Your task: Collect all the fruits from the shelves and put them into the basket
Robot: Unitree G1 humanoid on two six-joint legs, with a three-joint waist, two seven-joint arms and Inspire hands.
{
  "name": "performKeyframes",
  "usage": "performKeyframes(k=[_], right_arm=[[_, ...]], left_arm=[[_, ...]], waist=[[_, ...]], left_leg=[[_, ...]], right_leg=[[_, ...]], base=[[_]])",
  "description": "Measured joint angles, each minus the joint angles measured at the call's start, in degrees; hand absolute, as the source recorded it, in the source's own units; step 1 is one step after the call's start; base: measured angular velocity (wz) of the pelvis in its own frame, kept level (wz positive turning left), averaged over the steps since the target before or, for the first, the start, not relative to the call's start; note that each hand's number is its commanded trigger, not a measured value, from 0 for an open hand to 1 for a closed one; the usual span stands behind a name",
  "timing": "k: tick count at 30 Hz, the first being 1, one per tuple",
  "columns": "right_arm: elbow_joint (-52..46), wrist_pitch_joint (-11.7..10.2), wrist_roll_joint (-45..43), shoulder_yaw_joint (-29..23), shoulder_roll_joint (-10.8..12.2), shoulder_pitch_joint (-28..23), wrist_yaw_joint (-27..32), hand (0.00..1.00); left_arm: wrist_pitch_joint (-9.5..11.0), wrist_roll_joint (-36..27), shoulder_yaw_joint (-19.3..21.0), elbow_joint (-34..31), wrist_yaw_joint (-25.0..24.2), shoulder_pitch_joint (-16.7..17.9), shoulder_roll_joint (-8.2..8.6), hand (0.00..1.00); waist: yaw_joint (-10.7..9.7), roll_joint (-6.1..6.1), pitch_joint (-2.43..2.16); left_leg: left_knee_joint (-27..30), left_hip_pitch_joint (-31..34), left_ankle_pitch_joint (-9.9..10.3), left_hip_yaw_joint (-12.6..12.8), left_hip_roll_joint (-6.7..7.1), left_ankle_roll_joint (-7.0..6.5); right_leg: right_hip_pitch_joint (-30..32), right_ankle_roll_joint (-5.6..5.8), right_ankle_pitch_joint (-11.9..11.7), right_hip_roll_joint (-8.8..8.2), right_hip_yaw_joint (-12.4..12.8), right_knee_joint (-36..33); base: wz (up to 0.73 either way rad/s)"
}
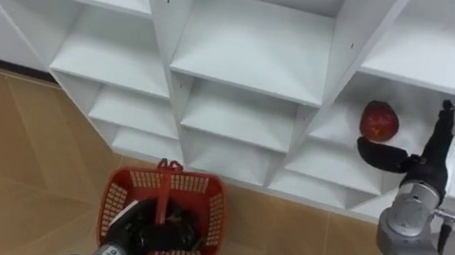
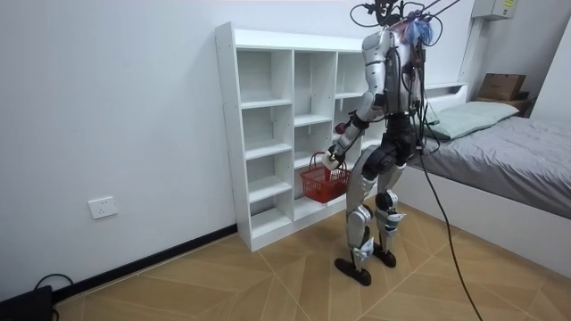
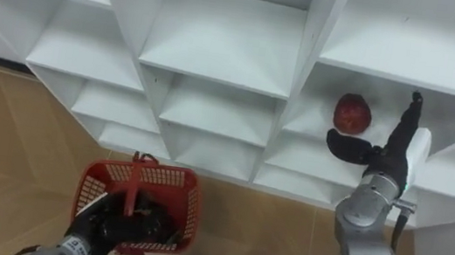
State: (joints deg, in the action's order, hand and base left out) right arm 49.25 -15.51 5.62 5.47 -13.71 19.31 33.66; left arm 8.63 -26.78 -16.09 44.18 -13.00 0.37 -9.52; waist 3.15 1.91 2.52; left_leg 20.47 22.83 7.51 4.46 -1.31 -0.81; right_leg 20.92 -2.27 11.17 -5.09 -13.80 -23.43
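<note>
white shelf unit [image 1: 251, 47]: stands against the wall, with the robot upright and close in front of it.

red basket [image 1: 214, 218]: plastic mesh, hanging low at the robot's left side. the left hand [image 1: 136, 232] is curled round its handle. contents cannot be made out.

right hand [image 1: 423, 166]: raised into the right-hand column of compartments, fingers [image 1: 445, 121] straight, thumb held wide, holding nothing.

red fruit [image 1: 379, 121]: lies on a shelf board in that compartment, just beside the right hand, above the thumb and left of the fingers. appears untouched. judged round, firm, light and smooth-skinned, so liable to roll away at a nudge and to bruise under a hard squeeze. best hold: fingers behind, thumb in front, across the widest part, with moderate pressure.
</note>
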Motion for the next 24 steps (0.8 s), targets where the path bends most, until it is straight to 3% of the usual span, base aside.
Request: performKeyframes(k=[8, 12, 24], right_arm=[[2.2, 0.6, -0.2, 0.0, -0.1, 2.1, -0.5, 0.00], [2.5, 0.7, -0.9, 0.0, -0.1, 2.4, -1.5, 0.00], [4.1, 1.9, -1.4, 0.0, -0.2, 3.9, -2.0, 0.00]], left_arm=[[-0.5, 0.1, 0.0, 2.1, 0.0, -2.7, 0.75, 1.00], [-1.6, 0.1, 0.0, 2.1, 0.0, -2.7, 1.08, 1.00], [-2.1, 0.0, -0.5, 2.2, 0.0, -2.8, 1.33, 1.00]], waist=[[1.9, 0.20, 0.13], [1.9, 0.31, 0.20], [2.0, 0.33, 0.32]], left_leg=[[1.2, 2.5, 0.0, 0.1, 0.21, -0.03], [1.5, 2.9, 0.0, 0.1, 0.30, -0.09], [3.4, 5.4, 0.0, 0.1, 0.03, -0.16]], right_leg=[[2.9, -0.04, 0.4, -0.44, 0.4, -1.6], [3.4, -0.15, 0.7, -0.78, 0.1, -2.4], [5.5, -0.38, 0.7, -0.89, -0.2, -4.0]], base=[[0.00], [0.03], [0.01]])
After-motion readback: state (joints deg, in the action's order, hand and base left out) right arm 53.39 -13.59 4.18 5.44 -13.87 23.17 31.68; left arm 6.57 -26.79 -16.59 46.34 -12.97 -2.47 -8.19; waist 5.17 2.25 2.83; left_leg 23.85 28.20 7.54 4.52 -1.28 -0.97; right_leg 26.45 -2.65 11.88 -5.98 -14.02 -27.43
